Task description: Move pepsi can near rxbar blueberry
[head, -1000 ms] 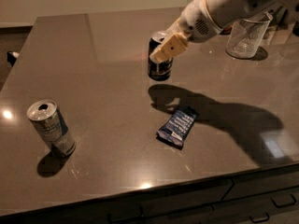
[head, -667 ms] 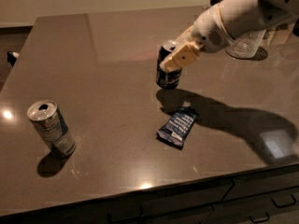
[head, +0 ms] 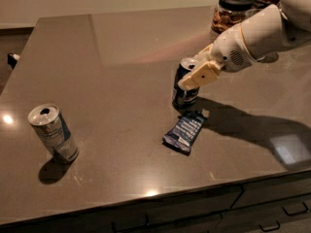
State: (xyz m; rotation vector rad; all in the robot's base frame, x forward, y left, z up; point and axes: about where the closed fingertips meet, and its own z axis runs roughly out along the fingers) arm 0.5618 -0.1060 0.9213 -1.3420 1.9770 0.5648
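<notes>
One step appears to remain. The pepsi can (head: 181, 96) stands upright just behind the upper crimped end of the rxbar blueberry (head: 184, 131), right of centre on the tabletop (head: 112, 72). Can and wrapper are close enough that only a narrow strip of surface shows between them. Whether the can's base rests on the tabletop or hangs a little above it cannot be told, because its own shadow covers that spot.

The gripper (head: 188, 79) is at the can's upper half, reaching in from the right on the white arm (head: 262, 33). Its fingers (head: 201, 74) pinch the can: one tan pad lies flat across the front of the can below the silver rim, and the other is hidden behind the can.

The rxbar blueberry lies flat and at a slant, with its lower end pointing toward the front edge. Nothing touches it.

Judgement: the placement called for is met in substance, since the can already sits near the bar. What is left is to settle the can fully on its base if it is not yet down, let go, and draw the gripper clear without tipping the can onto the wrapper.

Further out, a silver can (head: 52, 132) stands upright, well apart at the left, and takes no part. A glass jar (head: 231, 11) with a dark lid stands at the far right behind the arm.
</notes>
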